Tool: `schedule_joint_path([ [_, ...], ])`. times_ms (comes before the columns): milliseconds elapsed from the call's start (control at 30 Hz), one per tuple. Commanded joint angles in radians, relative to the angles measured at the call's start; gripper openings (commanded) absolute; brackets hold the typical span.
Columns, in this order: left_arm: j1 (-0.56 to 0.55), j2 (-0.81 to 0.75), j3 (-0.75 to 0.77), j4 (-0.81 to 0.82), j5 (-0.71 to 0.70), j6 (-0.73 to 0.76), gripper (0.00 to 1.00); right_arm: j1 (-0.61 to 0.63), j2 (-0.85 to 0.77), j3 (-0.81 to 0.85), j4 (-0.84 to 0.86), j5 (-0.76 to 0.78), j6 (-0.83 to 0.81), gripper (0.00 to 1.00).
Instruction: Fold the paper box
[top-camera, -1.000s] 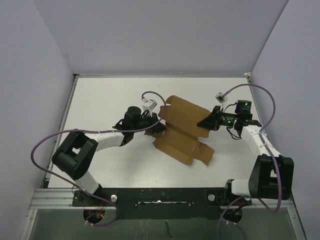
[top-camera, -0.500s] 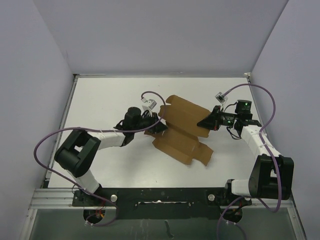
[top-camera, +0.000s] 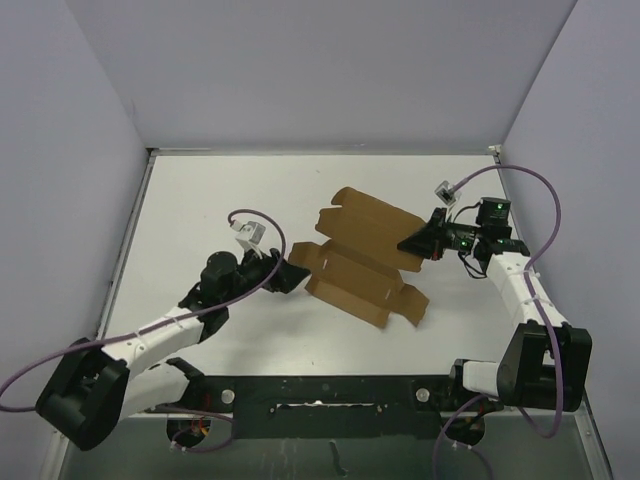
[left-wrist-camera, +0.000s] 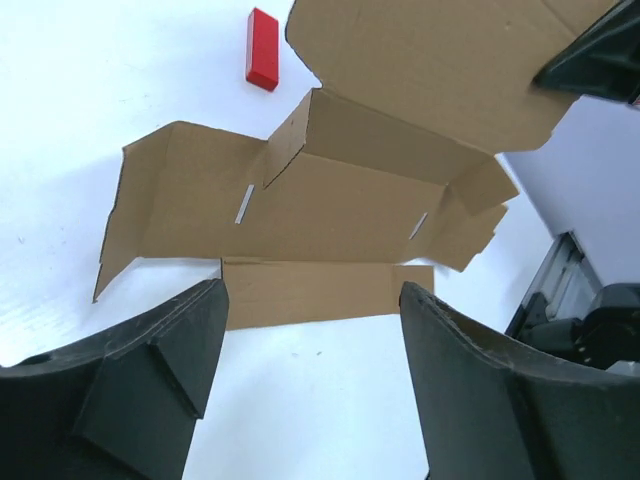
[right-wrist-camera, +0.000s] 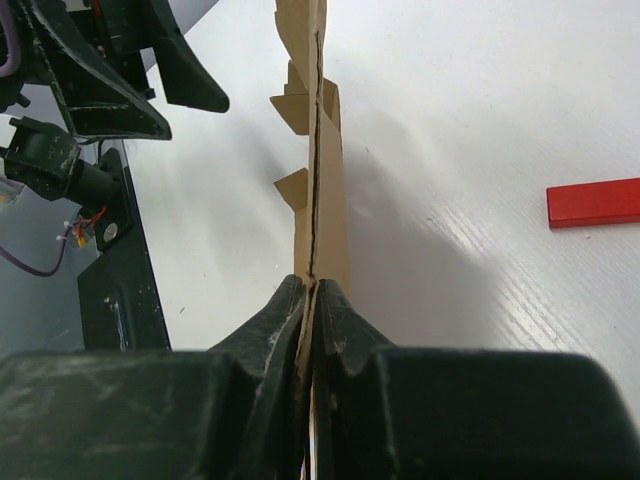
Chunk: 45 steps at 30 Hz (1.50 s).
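Paper box (top-camera: 362, 272) released; left jaws open, withdrawn; right jaws still clamped

Rail (top-camera: 320, 392): a black bar, fitted with round silver fasteners (top-camera: 228, 396).
Left arm (top-camera: 165, 328): white links are joined by black joints; a blocky black shoulder is seen above the rail's left end.
Right arm (top-camera: 512, 285): built alike, with its shoulder above the rail's right end; a green light (top-camera: 491, 209) is lit on it.
Cables (top-camera: 557, 210): purple, looped out from each arm.
Left fingers (left-wrist-camera: 150, 370): matte black, wedge-shaped, scuffed.
Right fingers (right-wrist-camera: 265, 335): black, tapered.
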Motion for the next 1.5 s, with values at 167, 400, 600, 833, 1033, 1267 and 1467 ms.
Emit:
schedule_joint_path([
  [167,0.002,-0.072,-0.091,-0.071,-0.097,-0.042,0.74,-0.008,-0.012,0.051,-0.013,-0.069,-0.053,0.0],
  [400,-0.018,0.139,-0.041,0.055,-0.093,-0.061,0.64,-0.008,-0.002,0.051,-0.021,-0.073,-0.064,0.0],
  [600,-0.039,0.314,0.008,0.176,-0.048,-0.079,0.56,-0.013,0.006,0.055,-0.028,-0.068,-0.074,0.0],
  [833,-0.018,0.204,-0.055,0.249,-0.018,-0.101,0.54,-0.019,-0.039,0.124,-0.185,0.025,-0.249,0.0],
  [1033,0.055,-0.094,-0.084,0.008,-0.04,-0.066,0.68,-0.021,-0.109,0.201,-0.283,0.068,-0.314,0.0],
  [1267,0.107,-0.078,-0.031,0.054,0.018,-0.049,0.71,-0.057,-0.055,0.39,-0.537,0.015,-0.44,0.0],
  [1467,0.258,0.001,0.095,0.092,0.191,-0.054,0.5,-0.057,-0.064,0.502,-0.725,-0.001,-0.559,0.0],
])
